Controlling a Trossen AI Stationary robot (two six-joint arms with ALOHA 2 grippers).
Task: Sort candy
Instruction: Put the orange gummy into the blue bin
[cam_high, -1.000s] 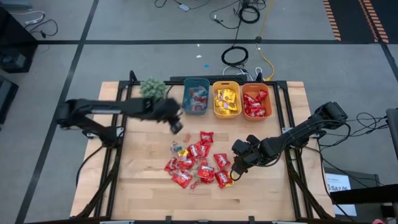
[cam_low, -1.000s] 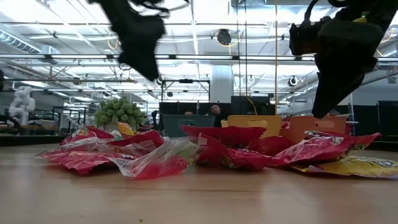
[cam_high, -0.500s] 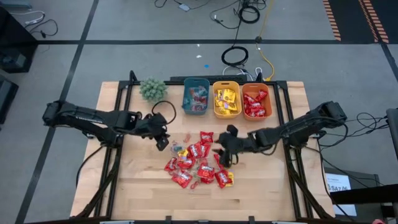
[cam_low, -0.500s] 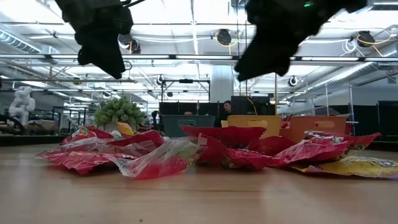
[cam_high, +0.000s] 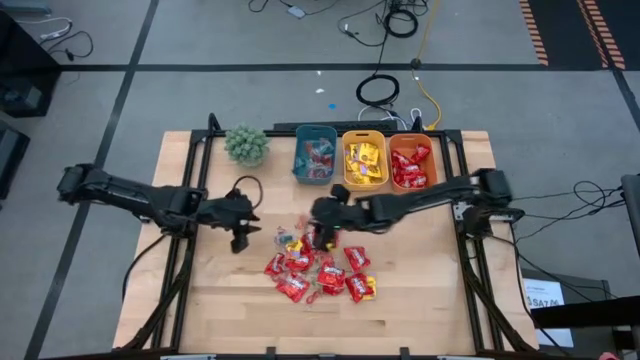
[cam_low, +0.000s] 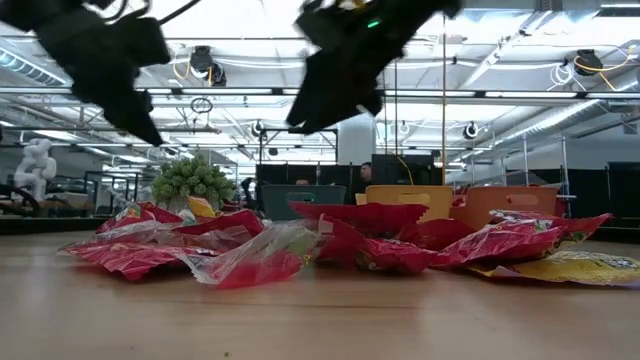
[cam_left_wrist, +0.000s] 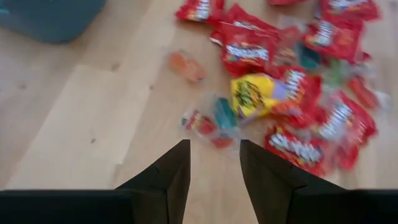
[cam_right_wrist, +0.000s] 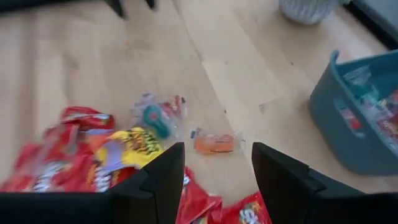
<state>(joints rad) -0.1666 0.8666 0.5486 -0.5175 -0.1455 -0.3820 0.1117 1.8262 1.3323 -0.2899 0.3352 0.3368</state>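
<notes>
My left gripper (cam_left_wrist: 211, 171) hangs empty with its fingers spread, the candy (cam_left_wrist: 292, 93) heaped on the wooden surface (cam_left_wrist: 81, 124) just ahead of it. My right gripper (cam_right_wrist: 214, 177) is parted too, holding nothing, poised over the pile's far edge, a small orange sweet (cam_right_wrist: 214, 143) between its fingertips' line

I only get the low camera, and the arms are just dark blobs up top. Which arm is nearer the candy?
Observer: The right gripper hangs over the edge of the candy pile nearest the bins. The left gripper is off to the side, over bare wood.
Operator: Is either holding a sweet?
Observer: No. Both wrist cameras show open fingers with nothing between them.
Operator: Is any candy away from the pile?
Observer: A small orange sweet lies alone between the pile and the teal bin.
</notes>
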